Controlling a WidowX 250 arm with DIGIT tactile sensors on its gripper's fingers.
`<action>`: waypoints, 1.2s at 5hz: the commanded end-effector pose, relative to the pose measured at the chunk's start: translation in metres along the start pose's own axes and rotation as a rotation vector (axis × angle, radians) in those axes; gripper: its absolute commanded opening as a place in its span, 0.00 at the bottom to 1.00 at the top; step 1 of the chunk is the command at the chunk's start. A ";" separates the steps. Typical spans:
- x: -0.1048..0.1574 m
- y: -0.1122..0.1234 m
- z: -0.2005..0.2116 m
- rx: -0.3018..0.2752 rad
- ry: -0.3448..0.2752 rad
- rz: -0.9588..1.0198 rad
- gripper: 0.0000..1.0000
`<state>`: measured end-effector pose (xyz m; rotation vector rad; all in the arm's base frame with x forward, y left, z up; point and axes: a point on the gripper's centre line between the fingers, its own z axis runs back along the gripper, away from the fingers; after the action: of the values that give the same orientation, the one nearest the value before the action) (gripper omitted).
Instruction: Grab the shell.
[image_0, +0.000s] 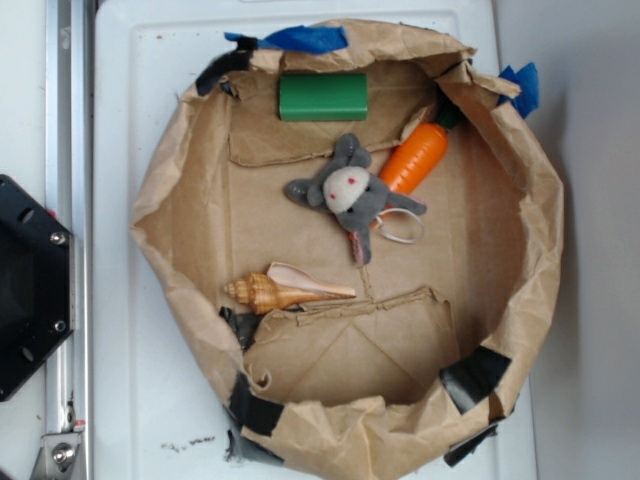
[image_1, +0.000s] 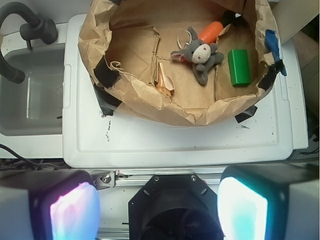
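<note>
In the wrist view the two fingers (image_1: 65, 212) of the gripper (image_1: 152, 210) stand far apart at the bottom edge, with nothing between them; both are blurred and cut off by the frame, one glowing pinkish and the other bluish. Between them sits a black mount (image_1: 172, 205), partly out of view. Beyond it lies a white lid (image_1: 175, 145) that carries a brown paper bag (image_1: 165, 107), folded open like a bowl and fixed with black tape. In the wrist view the shell (image_1: 164, 82) is half hidden behind the near paper wall. The exterior view shows the shell (image_0: 285, 290) whole: it lies on the paper floor, spire toward the left wall, thin tail toward the middle. Well apart from it are a grey plush mouse (image_0: 352, 190), an orange carrot (image_0: 415, 160) partly under the mouse, and a green block (image_0: 323, 97).
</note>
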<state>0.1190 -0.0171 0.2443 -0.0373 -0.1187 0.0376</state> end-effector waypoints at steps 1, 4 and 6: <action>0.000 0.000 0.000 0.000 0.000 0.000 1.00; 0.085 0.008 -0.024 -0.008 0.008 -0.021 1.00; 0.092 0.034 -0.075 0.094 0.014 -0.018 1.00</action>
<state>0.2156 0.0128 0.1727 0.0514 -0.0804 0.0009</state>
